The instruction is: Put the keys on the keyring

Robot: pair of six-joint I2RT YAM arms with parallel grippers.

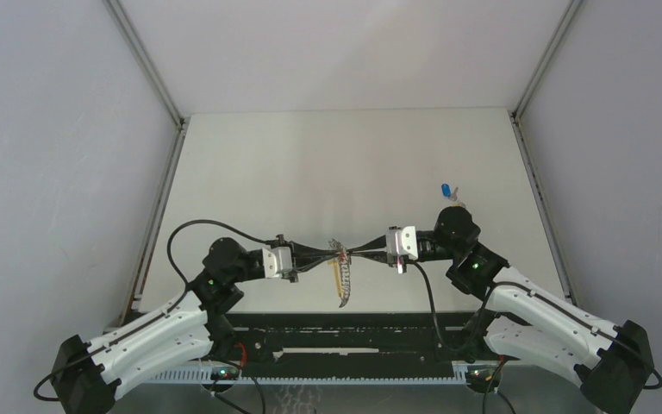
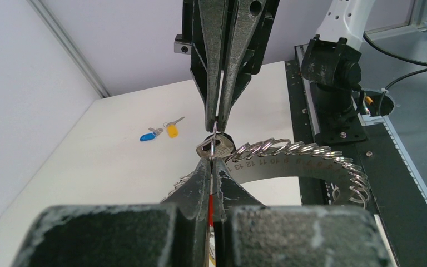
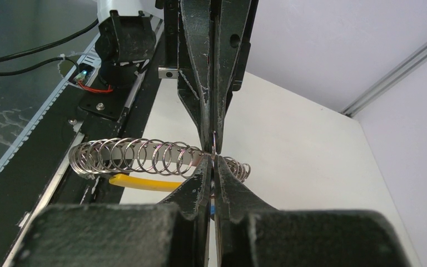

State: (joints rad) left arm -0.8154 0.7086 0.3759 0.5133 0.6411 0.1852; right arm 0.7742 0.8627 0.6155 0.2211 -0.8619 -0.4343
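The left end effector (image 1: 334, 251) and right end effector (image 1: 355, 252) meet tip to tip over the near edge of the worktop (image 1: 310, 172). Both are pinched closed on one small ring at the top of the keyring (image 1: 343, 280). The keyring is a curved, numbered metal strip threaded with thin silver rings, plus a yellow section. A black-rimmed key (image 2: 214, 148) sits against the pinched ring. A blue key (image 1: 445, 190) and yellow key (image 2: 171, 130) lie together, well beyond the keyring to its right.
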